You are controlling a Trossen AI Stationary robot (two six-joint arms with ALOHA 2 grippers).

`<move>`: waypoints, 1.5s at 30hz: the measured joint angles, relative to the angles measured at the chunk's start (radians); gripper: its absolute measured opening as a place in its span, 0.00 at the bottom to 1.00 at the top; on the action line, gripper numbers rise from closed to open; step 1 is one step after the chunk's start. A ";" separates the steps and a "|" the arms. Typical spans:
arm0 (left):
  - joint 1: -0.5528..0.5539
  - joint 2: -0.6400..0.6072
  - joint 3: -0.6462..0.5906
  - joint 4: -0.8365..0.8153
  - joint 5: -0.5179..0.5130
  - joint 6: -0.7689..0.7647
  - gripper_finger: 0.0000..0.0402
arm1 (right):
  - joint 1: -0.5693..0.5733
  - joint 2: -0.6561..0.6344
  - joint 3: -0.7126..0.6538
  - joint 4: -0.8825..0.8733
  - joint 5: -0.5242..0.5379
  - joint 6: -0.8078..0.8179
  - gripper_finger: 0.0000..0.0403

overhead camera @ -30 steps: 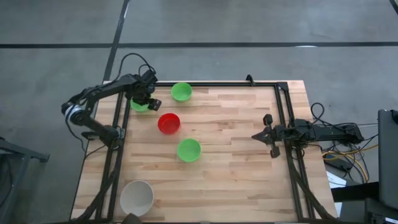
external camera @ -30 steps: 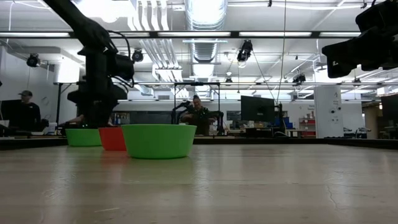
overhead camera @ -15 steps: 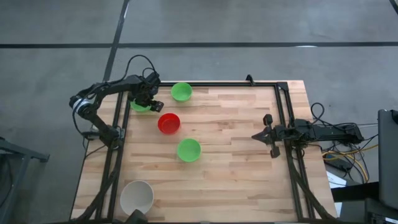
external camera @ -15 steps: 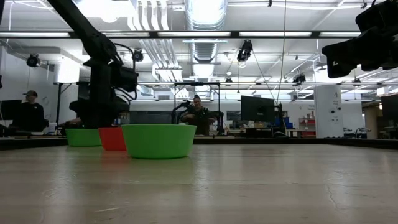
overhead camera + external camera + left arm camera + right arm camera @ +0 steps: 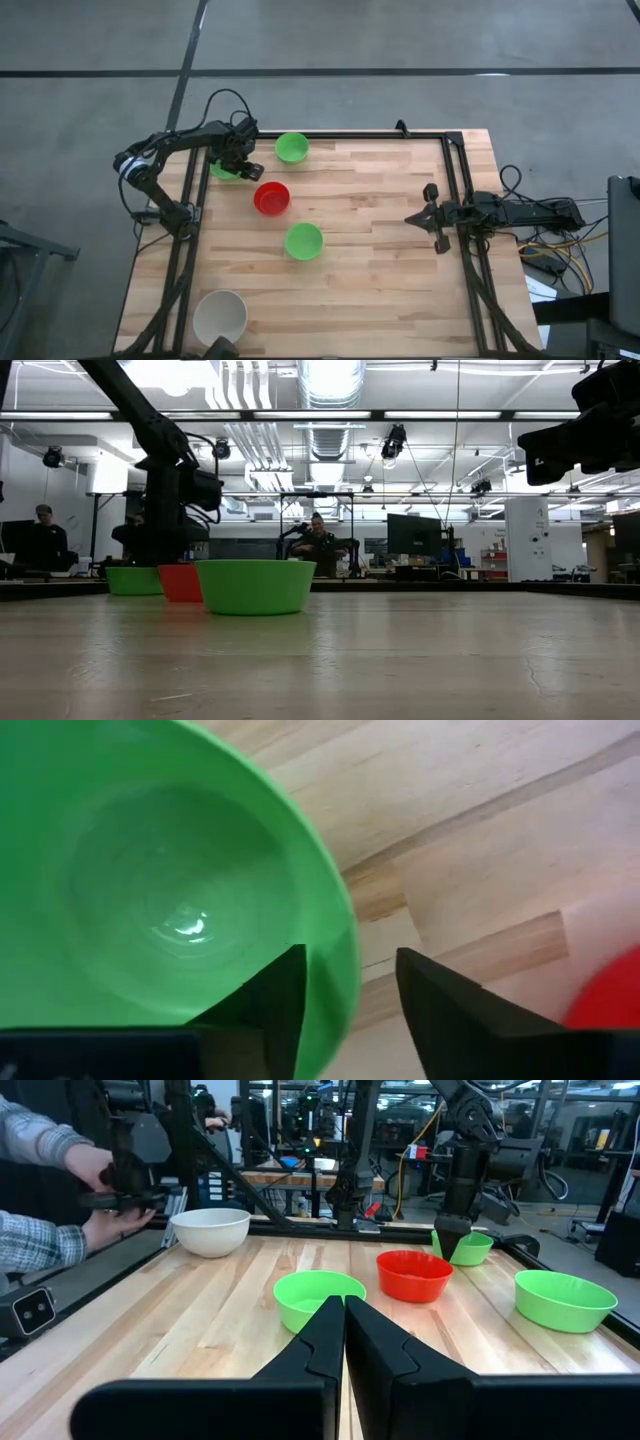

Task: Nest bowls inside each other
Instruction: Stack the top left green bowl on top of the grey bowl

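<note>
Five bowls stand on their bases on the wooden table (image 5: pixel 380 290). A green one (image 5: pixel 222 172) is at the far left, another green one (image 5: pixel 292 148) is at the far edge, a red one (image 5: pixel 271 198) and a third green one (image 5: pixel 303 241) are nearer the middle, and a whitish one (image 5: pixel 220 316) is at the near left. My left gripper (image 5: pixel 236 160) points down over the far-left green bowl (image 5: pixel 150 900), open. One finger is inside the rim and one outside. My right gripper (image 5: pixel 343 1315) is shut and level at the table's right edge (image 5: pixel 437 218). My left gripper comes from above, its fingers astride the green bowl's rim (image 5: pixel 345 950) on the side facing the red bowl. The inner finger (image 5: pixel 285 995) lies close to the inner wall; whether it touches I cannot tell. The outer finger (image 5: pixel 440 1010) stands clear. The bowl sits on the table.
A black frame (image 5: pixel 455 160) runs along the table's far, left and right edges. A person's hands (image 5: pixel 100 1180) hold a dark device beyond the whitish bowl (image 5: pixel 210 1230). Bare wood lies between the bowls and my right arm.
My left gripper has come down over the far-left green bowl and then kept still. The bowls stand where they were.
</note>
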 joint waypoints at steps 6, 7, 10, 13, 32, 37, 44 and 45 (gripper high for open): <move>0.000 0.000 0.000 -0.003 0.007 0.000 0.30 | 0.000 0.000 0.000 0.000 0.000 0.000 0.02; 0.000 0.000 0.000 -0.003 0.007 0.001 0.29 | 0.000 0.000 0.000 0.000 0.000 0.000 0.02; 0.000 0.000 0.000 -0.002 0.001 0.001 0.23 | 0.000 0.000 0.000 0.000 0.000 0.000 0.02; 0.000 0.000 0.000 0.014 -0.002 0.001 0.17 | 0.000 0.000 0.000 0.000 0.000 0.000 0.02; 0.000 -0.003 0.002 0.013 -0.016 0.002 0.04 | 0.000 0.000 0.000 0.000 0.000 0.000 0.02; -0.002 -0.003 0.002 0.013 -0.040 -0.006 0.03 | 0.000 0.000 0.000 0.000 0.000 0.000 0.02; -0.002 -0.002 0.001 0.013 -0.047 -0.004 0.04 | 0.000 0.000 0.000 0.000 0.000 0.000 0.02; -0.002 -0.002 0.001 0.014 -0.046 -0.004 0.04 | 0.000 0.000 0.000 0.000 0.000 0.000 0.02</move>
